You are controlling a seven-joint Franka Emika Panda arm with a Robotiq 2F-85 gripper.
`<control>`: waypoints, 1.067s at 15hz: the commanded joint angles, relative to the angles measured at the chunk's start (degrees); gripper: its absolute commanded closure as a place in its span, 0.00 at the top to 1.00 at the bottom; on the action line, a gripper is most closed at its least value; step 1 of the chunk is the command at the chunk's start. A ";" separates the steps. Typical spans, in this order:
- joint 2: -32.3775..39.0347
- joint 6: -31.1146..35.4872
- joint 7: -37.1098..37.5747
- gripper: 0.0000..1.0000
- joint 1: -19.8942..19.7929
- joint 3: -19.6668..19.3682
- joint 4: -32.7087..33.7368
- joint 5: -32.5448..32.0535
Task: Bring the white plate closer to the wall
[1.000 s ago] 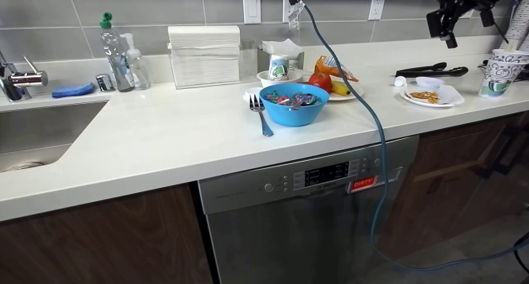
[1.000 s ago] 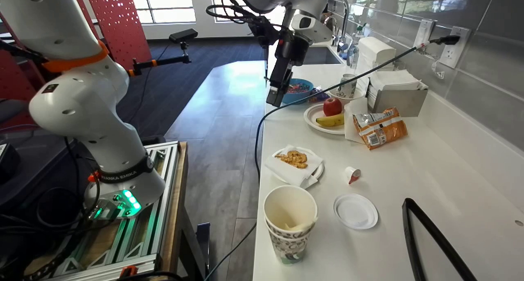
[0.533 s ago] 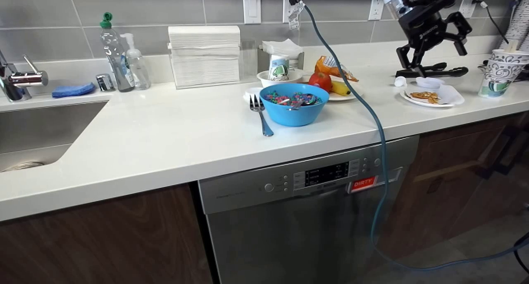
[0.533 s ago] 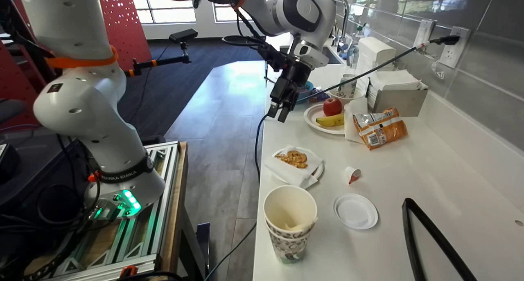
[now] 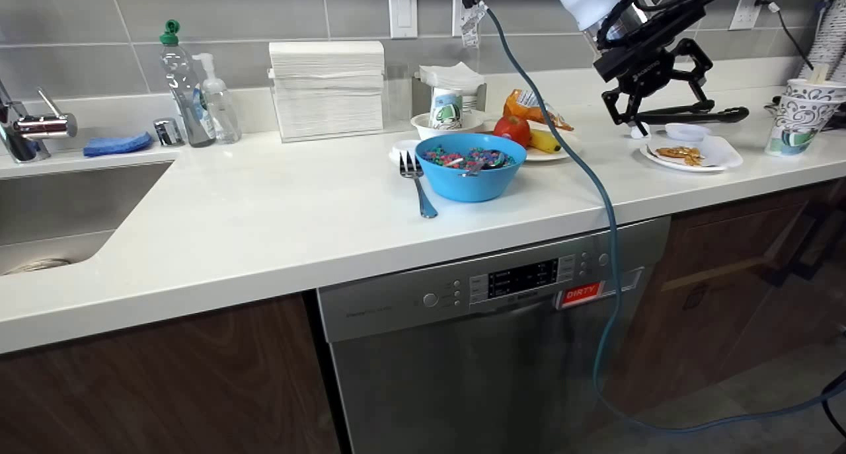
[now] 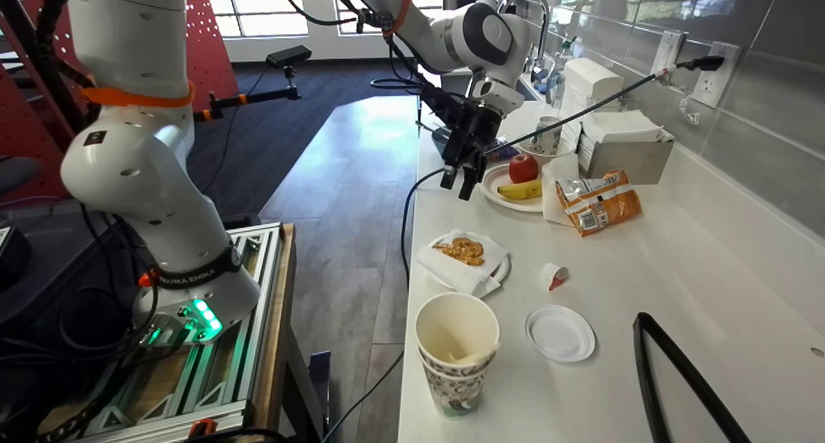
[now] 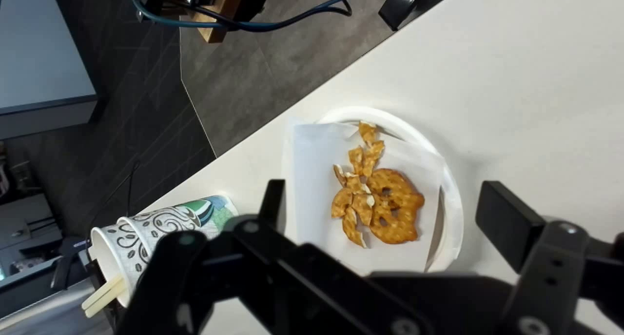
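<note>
The claw (image 6: 456,186) hangs with its fingers (image 7: 509,223) spread wide, near a white plate (image 7: 453,208) of snack pieces (image 7: 404,198).
In an exterior view the plate rests near the edge of the counter (image 6: 644,275), at 6 o'clock from the claw, the tiled wall (image 6: 773,101) well off toward 2 o'clock. The claw reads ROBOTIQ, the black collar (image 6: 193,278) on the arm (image 6: 145,178) EMIKA; the dishwasher (image 5: 476,375) carries a red DIRTY tag (image 5: 581,294) and, faintly, BOSCH, its smaller lettering too blurred to read.
</note>
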 commanded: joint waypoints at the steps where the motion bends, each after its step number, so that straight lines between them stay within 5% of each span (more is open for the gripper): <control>1: 0.33 -0.06 -0.22 1.00 1.18 -1.14 0.35 0.19; 14: 6.31 6.80 5.57 1.00 0.71 -4.00 3.85 0.57; 16: 7.72 9.29 7.10 0.94 0.91 -4.84 4.33 -0.06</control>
